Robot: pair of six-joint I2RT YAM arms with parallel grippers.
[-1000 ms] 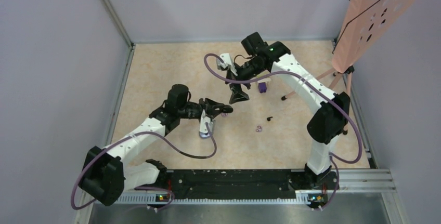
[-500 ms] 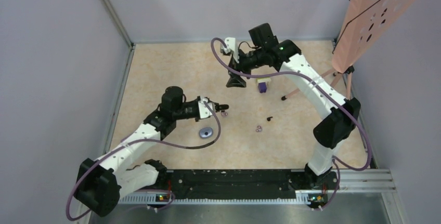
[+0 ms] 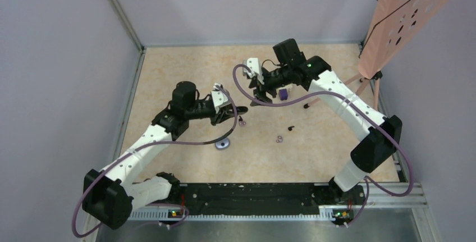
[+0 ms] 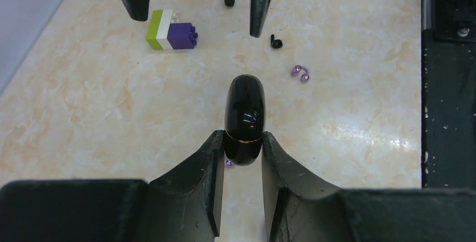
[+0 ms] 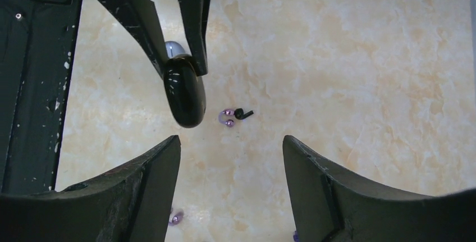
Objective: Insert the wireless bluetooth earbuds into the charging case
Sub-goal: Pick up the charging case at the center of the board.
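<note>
1. Between the fingers of the left gripper (image 4: 242,141) sits the black charging case (image 4: 243,107). The jaws are clenched on its rear end, and most of its glossy oval body sticks out past the fingertips. A thin gold line runs round the case near the grip.
2. Over the marbled table (image 3: 185,73), the case is held near the middle, pointing toward the right arm.
3. Just beside the case's tip in the top view lies a purple ring-like earbud with a black earbud next to it. The left wrist view shows only a purple speck of it under the case.
4. Farther toward the right arm lies another purple ring-like earbud (image 4: 301,73), with another black earbud (image 4: 275,42) near it but apart. Both rest on the table, outside the case.
5. The right gripper (image 5: 230,141) hangs over the far middle of the table. Its jaws are spread and nothing is between them, and its camera looks down on the case and the two earbuds beside it.
6. A green, white and purple block (image 4: 171,36) lies close to the right gripper's fingers.
7. A grey oval piece (image 3: 223,144) lies on the table close to the left arm's purple cable, on the near side of the left gripper.
8. A pink perforated panel (image 3: 412,12) stands on thin legs at the far right corner.
</note>
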